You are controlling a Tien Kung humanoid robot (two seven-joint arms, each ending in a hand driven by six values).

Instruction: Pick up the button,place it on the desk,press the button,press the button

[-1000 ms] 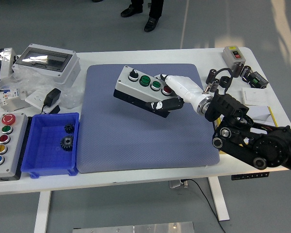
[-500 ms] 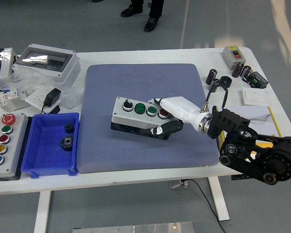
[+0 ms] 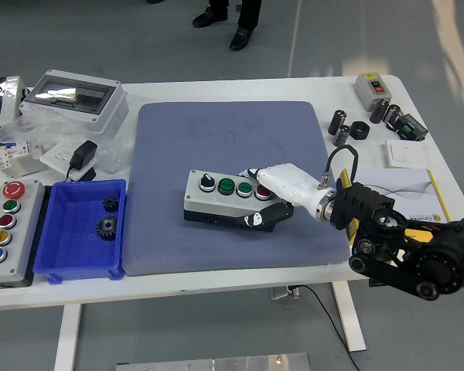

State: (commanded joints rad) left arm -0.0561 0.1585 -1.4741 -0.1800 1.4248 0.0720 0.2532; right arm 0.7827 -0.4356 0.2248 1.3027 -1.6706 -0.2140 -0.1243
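Note:
A grey button box [image 3: 220,197] with a black knob, two green buttons and a red button sits on the blue-grey mat [image 3: 232,139], near its front middle. My right hand [image 3: 269,199], white with a black thumb, is shut on the box's right end, fingers over the top by the red button and thumb against the front side. The box looks level and down on the mat. My left arm is out of view.
A second button box [image 3: 6,220] with several coloured buttons lies at the left front. A blue bin [image 3: 83,263] holds two gears. A grey enclosure [image 3: 73,97], adapter and bags sit back left. Small black parts [image 3: 348,127], a switch box [image 3: 373,86] and papers [image 3: 414,189] lie right.
My right hand has carried the button box from the mat's back middle toward the front and lowered it from a tilted, raised pose to level on the mat.

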